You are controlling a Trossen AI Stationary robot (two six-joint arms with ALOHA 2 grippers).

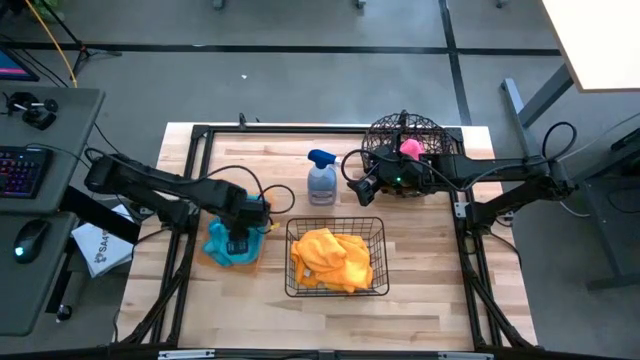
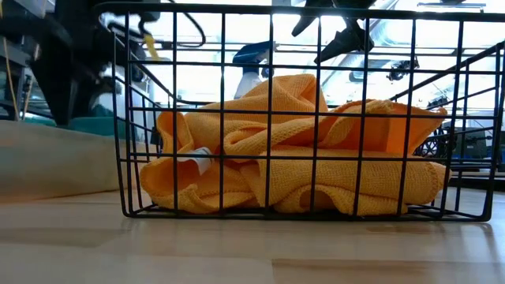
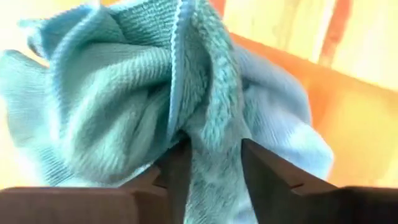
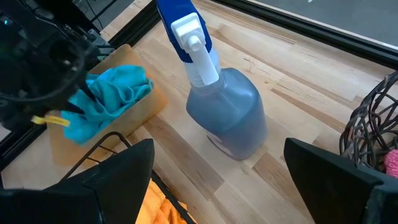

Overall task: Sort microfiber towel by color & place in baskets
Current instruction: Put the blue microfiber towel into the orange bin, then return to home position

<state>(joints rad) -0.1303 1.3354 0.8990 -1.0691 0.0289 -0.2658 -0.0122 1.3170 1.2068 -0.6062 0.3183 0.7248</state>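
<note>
Orange towels (image 1: pixel 331 258): piled in the wire basket (image 1: pixel 337 288). Done.
Pink towel (image 1: pixel 410 148): in the round basket (image 1: pixel 385 135). Done.
Blue towel (image 1: pixel 230 246): on the orange tray (image 4: pixel 140 106), between the left end effector's opening fingers. Looks almost done, only letting go left.
Right end effector (image 4: pixel 217 174): wide apart, empty, near the spray bottle (image 1: pixel 321 178).
Table (image 1: pixel 420 270): no loose towels seen.

The black rectangular wire basket (image 1: pixel 337 258) sits on the worktop (image 1: pixel 420 270) and holds heaped orange towels (image 1: pixel 331 258). Left of it, the left pincer (image 1: pixel 238 240) sits over a teal towel (image 1: pixel 229 247). Behind it stands the spray bottle (image 1: pixel 321 178). Behind and right, the right pincer (image 1: pixel 368 183) hovers by the round wire basket (image 1: pixel 405 145) containing a pink towel (image 1: pixel 410 148).
</note>
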